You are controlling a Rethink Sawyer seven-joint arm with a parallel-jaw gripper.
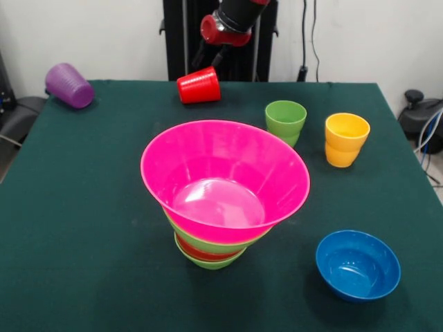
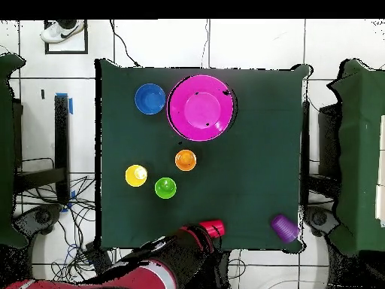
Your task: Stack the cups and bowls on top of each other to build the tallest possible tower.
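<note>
The tower stands mid-table: a huge pink bowl (image 1: 225,176) on a large green bowl (image 1: 208,243), a red-orange bowl (image 1: 201,253) and a small green bowl (image 1: 211,263). It also shows in the overhead view (image 2: 201,106). A blue bowl (image 1: 358,265) sits alone. A red cup (image 1: 199,86) lies on its side at the far edge. My gripper (image 1: 211,62) hangs right over it and touches or nearly touches it. A purple cup (image 1: 69,85) lies on its side at the far left. Green (image 1: 286,121) and yellow (image 1: 346,138) cups stand upright. The orange cup (image 2: 185,159) shows only from overhead.
The dark green table (image 1: 83,228) ends just behind the red cup. The black pedestal (image 1: 187,38) stands beyond that edge. Cables and grey equipment (image 1: 422,117) lie off the table's right side.
</note>
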